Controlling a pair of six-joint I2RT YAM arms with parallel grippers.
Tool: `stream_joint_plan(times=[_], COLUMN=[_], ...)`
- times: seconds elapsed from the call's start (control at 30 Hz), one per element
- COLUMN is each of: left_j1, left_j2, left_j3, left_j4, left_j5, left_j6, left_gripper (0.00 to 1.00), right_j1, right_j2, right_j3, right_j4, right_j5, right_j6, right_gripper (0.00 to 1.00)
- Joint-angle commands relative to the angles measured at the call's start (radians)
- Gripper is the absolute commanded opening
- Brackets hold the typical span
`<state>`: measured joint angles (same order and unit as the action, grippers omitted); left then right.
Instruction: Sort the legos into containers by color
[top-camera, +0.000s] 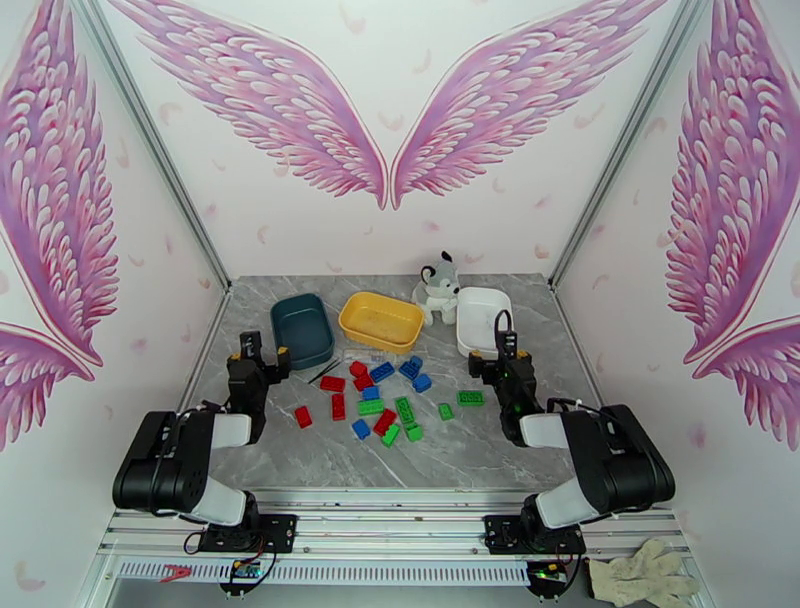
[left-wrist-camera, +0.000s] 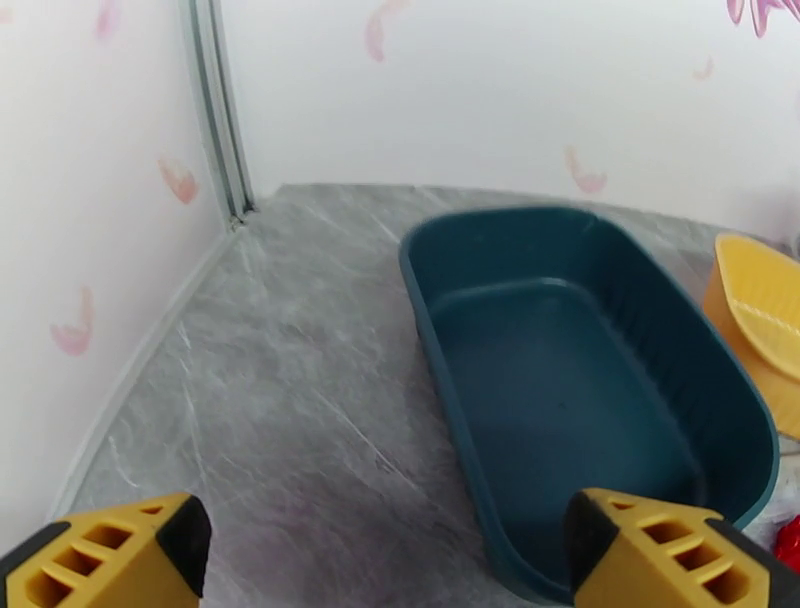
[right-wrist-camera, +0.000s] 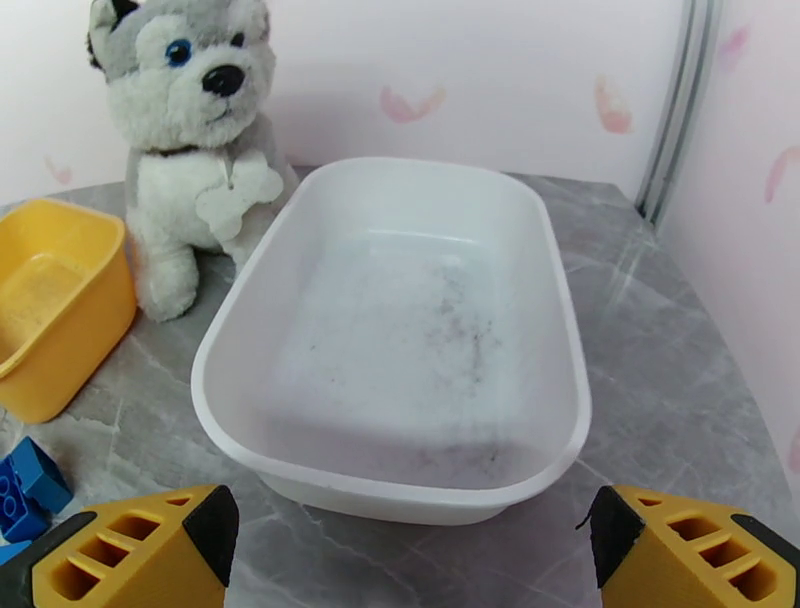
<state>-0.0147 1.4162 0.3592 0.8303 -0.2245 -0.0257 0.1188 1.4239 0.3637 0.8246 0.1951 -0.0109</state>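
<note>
Grey marbled tabletop (top-camera: 300, 460) takes up the lower middle of the overhead frame, boxed in by white walls (top-camera: 400, 240) painted with big pink wings. Along its far edge sit the dark teal tub (top-camera: 302, 330) left of centre, the yellow tub (top-camera: 380, 322) at centre and the white tub (top-camera: 480, 318) to the right. A plush husky (top-camera: 438, 285) stands between the yellow and white ones. The wrist views show bare floors in the teal and white tubs.

The legos (top-camera: 385, 398) lie loose on the table at the centre of the frame, just below the tubs, with red, blue and green mixed together. Two green bricks sit apart at the right of the scatter.

The left gripper (top-camera: 265, 350) hovers at the lower left of the teal tub, jaws spread wide and holding nothing. In its wrist view the yellow fingertips (left-wrist-camera: 120, 550) fill the bottom corners. The right gripper (top-camera: 500, 362) sits just below the white tub, equally wide and empty, its yellow pads (right-wrist-camera: 140, 550) flanking the tub's near rim.

A pale work glove (top-camera: 640, 578) lies in the lower right corner, off the table.
</note>
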Motion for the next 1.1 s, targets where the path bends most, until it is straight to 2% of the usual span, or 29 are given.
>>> stream_joint_plan(times=[0.0, 0.07, 0.13, 0.23, 0.33, 0.4, 0.47, 0.57, 0.67, 0.73, 0.8, 0.87, 0.97, 1.07], left_j1=[-0.052, -0.101, -0.129, -0.148, -0.146, -0.148, -0.151, -0.16, -0.162, -0.144, -0.146, -0.168, -0.206, -0.247], left_j2=[-0.14, -0.226, -0.316, -0.47, -0.594, -0.66, -0.702, -0.741, -0.782, -0.8, -0.805, -0.8, -0.807, -0.717], left_j3=[-0.007, -0.032, -0.034, 0.005, 0.046, 0.063, 0.061, 0.029, -0.079, -0.091, -0.001, 0.054, 0.012, 0.11], left_j4=[-0.076, -0.048, -0.087, -0.242, -0.343, -0.379, -0.367, -0.358, -0.274, -0.313, -0.498, -0.611, -0.619, -0.773], left_j5=[-0.105, -0.145, -0.125, -0.118, -0.057, 0.027, 0.069, -0.004, -0.044, 0.008, 0.073, 0.073, 0.033, 0.092], left_j6=[0.041, 0.023, -0.027, -0.167, -0.313, -0.392, -0.537, -0.83, -1.022, -1.018, -0.914, -0.857, -0.917, -0.808], left_gripper=[0.99, 0.99, 0.99, 0.99, 0.99, 0.99, 0.99, 0.99, 0.99, 0.99, 0.99, 0.99, 0.99, 0.99], right_j1=[0.01, 0.019, 0.019, 0.019, 0.018, 0.018, 0.019, 0.019, 0.019, 0.019, 0.019, 0.019, 0.022, 0.024], right_j2=[-0.149, -0.251, -0.351, -0.484, -0.516, -0.504, -0.487, -0.513, -0.609, -0.68, -0.702, -0.66, -0.593, -0.504], right_j3=[-0.03, -0.042, -0.035, 0.094, 0.246, 0.325, 0.409, 0.431, 0.355, 0.278, 0.243, 0.278, 0.265, 0.302], right_j4=[-0.062, -0.115, -0.209, -0.568, -0.841, -0.961, -1.105, -1.215, -1.166, -1.058, -0.997, -1.036, -0.987, -0.996], right_j5=[0.072, 0.119, 0.135, 0.187, 0.092, 0.0, -0.033, 0.021, -0.012, -0.099, -0.174, -0.221, -0.292, -0.376], right_j6=[0.018, 0.095, 0.21, 0.394, 0.483, 0.568, 0.649, 0.732, 0.693, 0.648, 0.637, 0.624, 0.642, 0.628], right_gripper=[0.99, 0.99, 0.99, 0.99, 0.99, 0.99, 0.99, 0.99, 0.99, 0.99, 0.99, 0.99, 0.95, 0.92])
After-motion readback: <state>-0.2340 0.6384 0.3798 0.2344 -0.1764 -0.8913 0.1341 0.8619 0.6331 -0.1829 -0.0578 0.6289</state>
